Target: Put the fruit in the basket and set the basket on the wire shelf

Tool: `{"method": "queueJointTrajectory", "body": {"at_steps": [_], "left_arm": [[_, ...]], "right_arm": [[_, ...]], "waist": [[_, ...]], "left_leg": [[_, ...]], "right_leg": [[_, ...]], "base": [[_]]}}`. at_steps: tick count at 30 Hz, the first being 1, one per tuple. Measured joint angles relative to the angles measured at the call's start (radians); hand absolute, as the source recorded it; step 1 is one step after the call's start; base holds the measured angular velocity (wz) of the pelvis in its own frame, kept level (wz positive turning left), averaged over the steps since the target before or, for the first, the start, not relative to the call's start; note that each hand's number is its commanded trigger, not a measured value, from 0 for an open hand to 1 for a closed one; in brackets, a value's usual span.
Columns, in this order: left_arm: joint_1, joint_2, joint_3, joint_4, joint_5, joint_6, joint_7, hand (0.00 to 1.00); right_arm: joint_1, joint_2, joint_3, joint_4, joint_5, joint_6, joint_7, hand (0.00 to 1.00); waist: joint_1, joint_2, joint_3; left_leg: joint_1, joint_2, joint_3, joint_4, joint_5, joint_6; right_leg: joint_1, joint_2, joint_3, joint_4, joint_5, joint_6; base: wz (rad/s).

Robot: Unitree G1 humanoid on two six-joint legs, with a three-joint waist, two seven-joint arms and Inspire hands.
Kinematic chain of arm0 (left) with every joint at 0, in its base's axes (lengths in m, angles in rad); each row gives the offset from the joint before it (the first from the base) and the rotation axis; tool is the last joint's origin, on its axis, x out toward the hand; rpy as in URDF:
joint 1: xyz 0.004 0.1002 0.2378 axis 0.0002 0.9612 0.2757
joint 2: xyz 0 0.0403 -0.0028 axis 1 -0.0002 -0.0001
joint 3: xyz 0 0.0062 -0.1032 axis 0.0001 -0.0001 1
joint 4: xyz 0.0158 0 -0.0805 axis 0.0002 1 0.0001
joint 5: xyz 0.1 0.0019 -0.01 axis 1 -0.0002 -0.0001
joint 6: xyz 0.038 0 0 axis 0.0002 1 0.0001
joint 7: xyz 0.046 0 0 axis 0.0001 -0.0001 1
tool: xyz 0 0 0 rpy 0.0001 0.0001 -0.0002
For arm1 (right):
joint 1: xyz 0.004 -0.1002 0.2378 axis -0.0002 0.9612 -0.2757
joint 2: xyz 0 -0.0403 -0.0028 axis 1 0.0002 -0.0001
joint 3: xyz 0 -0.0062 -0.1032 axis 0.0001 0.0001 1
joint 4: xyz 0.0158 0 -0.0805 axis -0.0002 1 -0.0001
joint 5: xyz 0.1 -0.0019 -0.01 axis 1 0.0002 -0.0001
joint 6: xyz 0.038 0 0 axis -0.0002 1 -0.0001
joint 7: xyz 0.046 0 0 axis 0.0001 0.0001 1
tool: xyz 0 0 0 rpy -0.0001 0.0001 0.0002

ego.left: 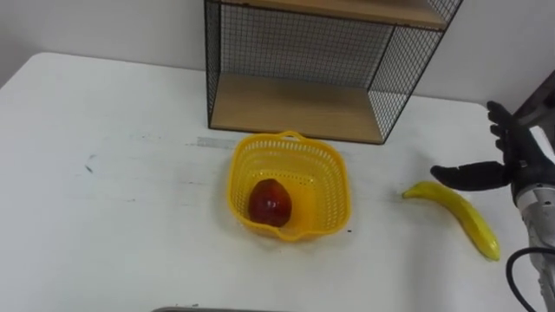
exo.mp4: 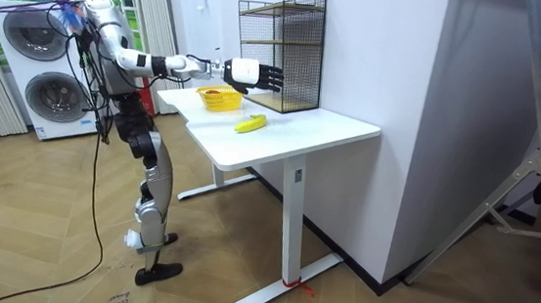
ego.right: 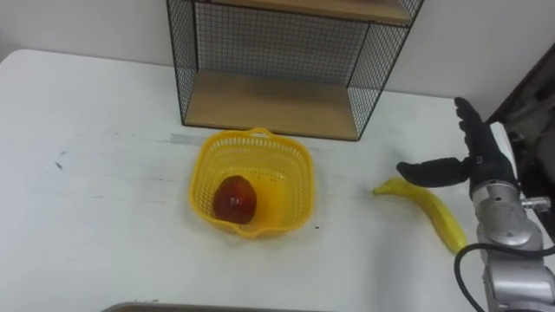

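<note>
While the robot stands upright at the long side of the table (ego.left: 113,217), it reaches its right arm out over the top, and the count of things is short. One yellow basket (ego.left: 332,182) sits in the middle of the table, just in front of the one wire shelf (ego.left: 295,108), close to it but apart from it. The shelf has wooden boards, and its lower board is bare.

Two fruits are visible. One red fruit (ego.left: 270,203) lies inside the basket, at the near side of its bottom. One banana (ego.left: 460,217) lies flat on the table to the right of the basket, well apart from it, with its stem end toward the basket.

The right hand (ego.left: 516,160) comes in from the right side and hangs above the far end of the banana. Its fingers are straight and point away from the robot, toward the wall, and the thumb is spread wide to the left, over the stem of the banana. The hand is released and holds nothing. In the room view it is raised above the table top, about level with the lower part of the shelf, with the forearm nearly horizontal.
</note>
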Motion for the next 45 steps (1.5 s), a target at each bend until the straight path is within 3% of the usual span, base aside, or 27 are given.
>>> {"method": "queueJointTrajectory", "body": {"at_steps": [6,11,21,27,35,45], "left_arm": [[0.007,0.000,0.015,0.000,0.000,0.009,-0.015,0.00],[0.008,0.000,0.015,0.001,0.001,0.016,-0.020,0.00],[0.004,0.006,0.033,0.001,0.000,0.019,-0.018,0.00],[0.006,0.010,0.033,0.002,0.001,0.020,-0.005,0.00],[-0.004,0.017,0.032,0.006,0.001,0.020,0.006,0.00],[-0.020,0.022,0.001,0.024,0.001,0.029,0.043,0.00]], "right_arm": [[-0.010,-0.024,0.000,0.108,0.001,0.004,0.047,0.00],[-0.010,-0.024,0.000,0.154,-0.004,0.025,0.065,0.00],[-0.009,-0.023,0.001,0.304,-0.005,0.023,0.065,0.00],[-0.008,-0.024,0.002,0.342,-0.016,-0.001,0.067,0.00],[-0.008,-0.024,0.002,0.401,-0.082,-0.024,0.075,0.00],[-0.029,-0.023,0.001,0.440,-0.166,-0.020,0.079,0.00]], "waist": [[-0.002,0.009,-0.0070],[-0.002,0.020,-0.0057],[-0.002,0.009,-0.0029],[0.000,0.006,-0.0012],[0.015,-0.007,-0.0099],[0.023,-0.005,-0.0077]], "left_leg": [[-0.002,0.000,-0.001,0.000,0.000,0.000],[0.001,0.000,-0.001,-0.001,0.000,0.000],[-0.010,-0.002,-0.012,0.008,0.000,0.000],[-0.011,-0.003,-0.019,0.013,0.000,0.000],[-0.010,-0.005,-0.023,0.017,0.000,0.000],[-0.006,-0.004,-0.034,0.026,-0.002,-0.002]], "right_leg": [[-0.001,0.000,-0.001,0.000,0.000,0.000],[0.001,0.000,-0.001,0.000,0.000,0.000],[-0.002,0.000,-0.011,-0.002,0.000,0.000],[-0.002,0.000,-0.014,-0.005,0.000,0.000],[0.006,-0.001,-0.020,-0.019,0.000,0.000],[0.019,0.002,-0.027,-0.015,0.001,-0.002]], "base": [[0.00],[0.00],[0.03],[0.04],[0.01],[0.03]]}}
